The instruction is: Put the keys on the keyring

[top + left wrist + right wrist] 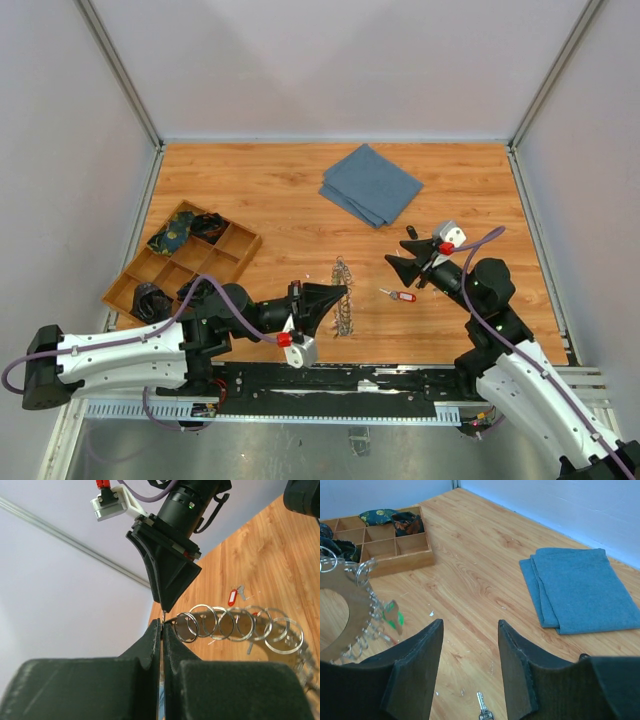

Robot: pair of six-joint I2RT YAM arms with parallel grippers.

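Left gripper [162, 625]: fingers clenched, pinching a thin wire loop at the edge of the keyring [343, 298]. The ring stands on edge in this grip, well above the table [270, 200], in front of the gap between the two arm bases. Its wire loops fan out away from the left fingers.

Right gripper [470, 627]: fingers apart, nothing between them. It hangs above the table, pointing towards the ring.

Red key [402, 295]: flat on the table, well below and slightly nearer the bases than the right fingers, between them and the ring. In the right wrist view only its metal end shows, at the bottom edge under the gap between the fingers. In the top view its long axis runs roughly left to right, metal end towards the ring, red head towards the right arm.

Green-tagged key [395, 619]: appears to hang at the ring.

Assessment: the right arm is the nearer and free. The pickup calls for a long descent, with the fingers closing across the key's length.
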